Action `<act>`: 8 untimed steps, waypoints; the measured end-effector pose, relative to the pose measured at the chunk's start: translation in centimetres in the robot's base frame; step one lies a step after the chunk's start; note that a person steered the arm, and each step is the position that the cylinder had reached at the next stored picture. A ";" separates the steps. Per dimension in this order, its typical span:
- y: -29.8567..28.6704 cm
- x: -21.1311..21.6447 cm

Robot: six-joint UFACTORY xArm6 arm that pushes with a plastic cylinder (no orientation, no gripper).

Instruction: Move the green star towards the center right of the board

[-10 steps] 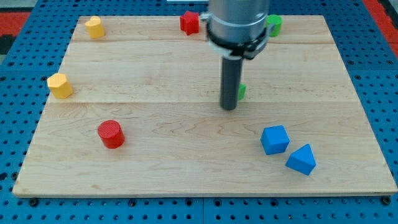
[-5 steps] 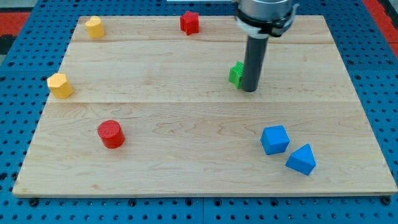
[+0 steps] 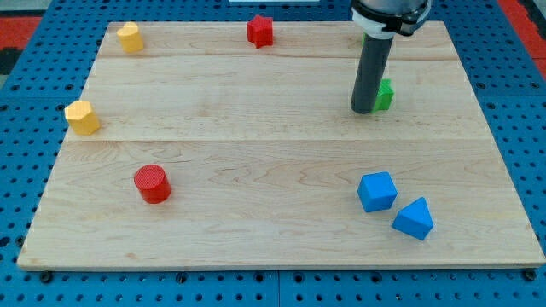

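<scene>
A green block (image 3: 385, 95) lies on the wooden board (image 3: 256, 162), right of centre in the upper half. The rod hides its left part, so I cannot make out its shape. My tip (image 3: 364, 110) rests on the board against the block's left side. The rod rises from there to the arm's dark end at the view's top.
A red block (image 3: 260, 30) and a yellow block (image 3: 130, 37) lie near the top edge. Another yellow block (image 3: 82, 117) sits at the left edge. A red cylinder (image 3: 152, 183) is at lower left. A blue cube (image 3: 377, 191) and a blue wedge-like block (image 3: 414, 218) are at lower right.
My tip has moved right and towards the view's top. The green block has gone up and to the right with it, and now shows on the rod's right side.
</scene>
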State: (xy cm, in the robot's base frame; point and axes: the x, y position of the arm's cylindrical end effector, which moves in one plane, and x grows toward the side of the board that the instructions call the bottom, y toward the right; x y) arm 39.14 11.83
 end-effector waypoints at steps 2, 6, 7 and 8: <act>-0.5 -7.6; -0.2 -9.0; 0.3 -8.2; 2.4 -4.3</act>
